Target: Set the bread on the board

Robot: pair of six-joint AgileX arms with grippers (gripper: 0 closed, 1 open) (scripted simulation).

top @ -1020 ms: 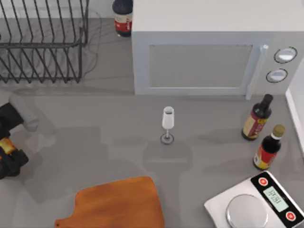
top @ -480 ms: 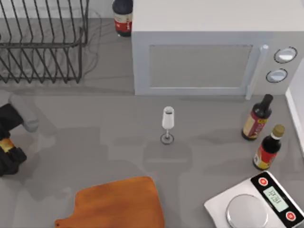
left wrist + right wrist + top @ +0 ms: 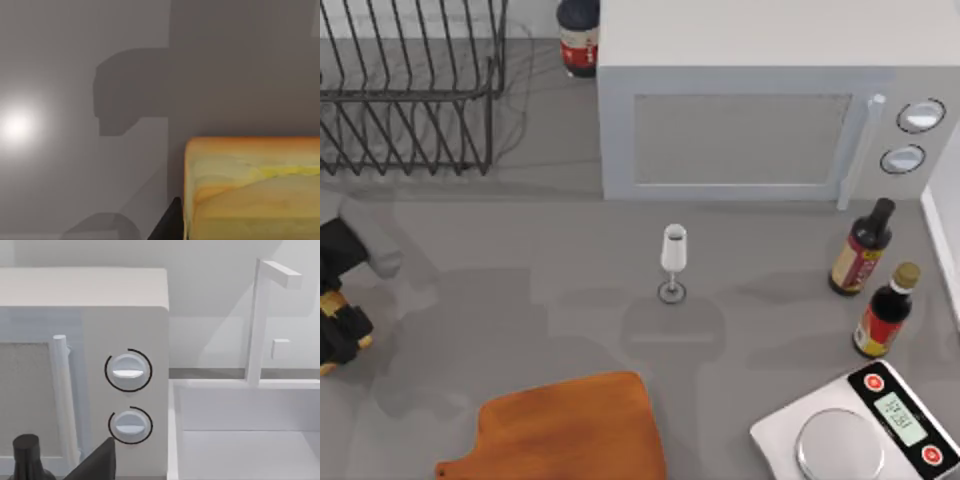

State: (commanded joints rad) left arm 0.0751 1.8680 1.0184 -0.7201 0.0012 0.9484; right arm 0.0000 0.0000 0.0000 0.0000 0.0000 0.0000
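The bread [image 3: 250,190], golden-yellow with an orange-brown crust, sits close in the left wrist view with a dark finger [image 3: 167,225] against its side. It hangs over bare grey tabletop and casts a shadow there. My left gripper [image 3: 338,335] is at the far left edge of the top view, shut on the bread, with bits of orange crust showing around it. The orange-brown board [image 3: 560,425] lies at the front of the table, right of and nearer than that gripper, with nothing on it. My right arm stays parked, its wrist camera facing the microwave.
A microwave [image 3: 750,130] stands at the back, with a wire dish rack [image 3: 410,90] at back left and a cola bottle [image 3: 578,35] behind. A wine glass [image 3: 673,262] stands mid-table. Two sauce bottles [image 3: 862,250] and a white scale [image 3: 855,430] are at the right.
My left gripper has shifted and turned slightly at the left edge with the bread in it. Nothing else has moved.
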